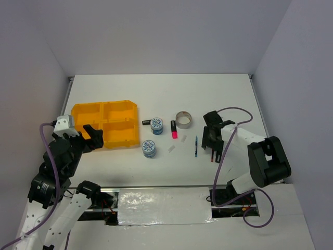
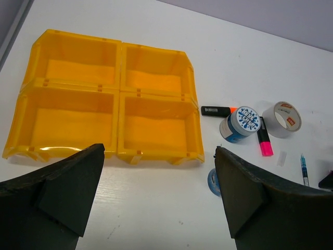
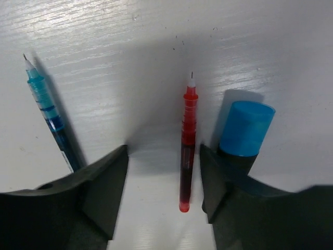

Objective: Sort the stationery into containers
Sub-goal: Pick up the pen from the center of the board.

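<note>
The right hand (image 3: 162, 159), fingers spread, sits low over the worktop (image 3: 130, 41), straddling the red pen (image 3: 186, 151), which seems not yet touched. This looks like the pickup step, and it calls for closing squarely on the pen. The left hand (image 2: 158, 152) hovers spread, holding nothing. Beyond it, all four compartments of the yellow tray (image 2: 73, 35) are bare.

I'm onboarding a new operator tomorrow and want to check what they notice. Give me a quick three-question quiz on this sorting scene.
1. True or false: all four compartments of the yellow tray are empty.
2. Which item lies between the fingers of the right tool? A) blue pen B) red pen C) blue-capped marker
3. Is the left tool open or shut?

Key: 1 true; 2 B; 3 open.
</note>
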`<state>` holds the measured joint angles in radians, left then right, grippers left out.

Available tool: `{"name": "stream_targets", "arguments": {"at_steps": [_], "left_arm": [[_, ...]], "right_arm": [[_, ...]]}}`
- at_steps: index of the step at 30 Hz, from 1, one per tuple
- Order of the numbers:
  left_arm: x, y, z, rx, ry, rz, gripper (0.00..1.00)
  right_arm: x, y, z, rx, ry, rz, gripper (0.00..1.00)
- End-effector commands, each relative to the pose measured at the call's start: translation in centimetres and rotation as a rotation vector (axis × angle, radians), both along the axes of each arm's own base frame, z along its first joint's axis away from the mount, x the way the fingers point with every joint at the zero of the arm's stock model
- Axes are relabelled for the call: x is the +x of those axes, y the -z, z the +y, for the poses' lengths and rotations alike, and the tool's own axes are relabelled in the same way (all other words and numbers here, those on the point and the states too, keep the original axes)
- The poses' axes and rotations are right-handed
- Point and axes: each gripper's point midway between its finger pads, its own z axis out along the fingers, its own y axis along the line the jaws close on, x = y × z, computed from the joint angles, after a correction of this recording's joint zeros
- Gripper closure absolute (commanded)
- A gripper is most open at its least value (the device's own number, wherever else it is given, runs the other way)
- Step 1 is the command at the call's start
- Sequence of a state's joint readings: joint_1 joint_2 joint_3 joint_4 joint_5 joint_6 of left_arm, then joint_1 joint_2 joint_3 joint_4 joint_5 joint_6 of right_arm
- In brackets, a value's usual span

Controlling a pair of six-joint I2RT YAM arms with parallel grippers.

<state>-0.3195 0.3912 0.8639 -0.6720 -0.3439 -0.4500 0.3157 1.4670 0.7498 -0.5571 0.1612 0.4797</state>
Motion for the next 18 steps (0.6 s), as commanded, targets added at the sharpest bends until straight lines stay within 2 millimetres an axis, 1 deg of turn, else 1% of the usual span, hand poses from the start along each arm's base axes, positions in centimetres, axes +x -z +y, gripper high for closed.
{"name": "stream_targets", "arguments": {"at_steps": [1, 3, 5, 7, 10, 11, 12, 13, 15, 18], "left_arm": [[0.1, -1.6, -0.4, -0.022, 0.024, -0.067, 0.01], [0.0, -1.6, -0.4, -0.022, 0.025, -0.070, 0.01], [-0.1, -1.7, -0.4, -0.024, 0.025, -0.073, 0.01], [-0.1, -1.7, -0.4, -0.025, 0.021, -0.073, 0.01], [-0.1, -1.7, -0.3, -0.025, 0.020, -0.073, 0.01], [-0.1, -1.7, -0.3, -0.024, 0.019, -0.072, 0.01], [0.0, -1.6, -0.3, -0.024, 0.017, -0.069, 0.01], [0.0, -1.6, -0.4, -0.022, 0.018, -0.066, 0.01], [0.2, -1.4, -0.5, -0.020, 0.021, -0.057, 0.01], [0.4, -1.4, -0.9, -0.013, 0.044, -0.049, 0.01]], "right_arm": [[-0.7, 0.7, -0.3, -0.011, 0.023, 0.042, 0.44], [-1.0, 0.9, 0.0, 0.010, 0.015, 0.054, 0.51], [-1.3, 1.1, 0.3, 0.022, 0.012, 0.069, 0.60], [-1.5, 1.4, 0.5, 0.037, 0.008, 0.079, 0.65], [-1.8, 1.8, 0.7, 0.037, -0.003, 0.099, 0.82], [-1.9, 2.1, 0.7, 0.032, -0.005, 0.114, 0.84], [-1.9, 2.1, 0.9, 0.030, -0.017, 0.116, 0.91], [-1.9, 2.1, 0.9, 0.030, -0.021, 0.114, 0.95], [-1.8, 2.0, 1.0, 0.035, -0.025, 0.107, 1.00], [-1.5, 1.2, 1.5, 0.054, -0.042, 0.072, 1.00]]}}
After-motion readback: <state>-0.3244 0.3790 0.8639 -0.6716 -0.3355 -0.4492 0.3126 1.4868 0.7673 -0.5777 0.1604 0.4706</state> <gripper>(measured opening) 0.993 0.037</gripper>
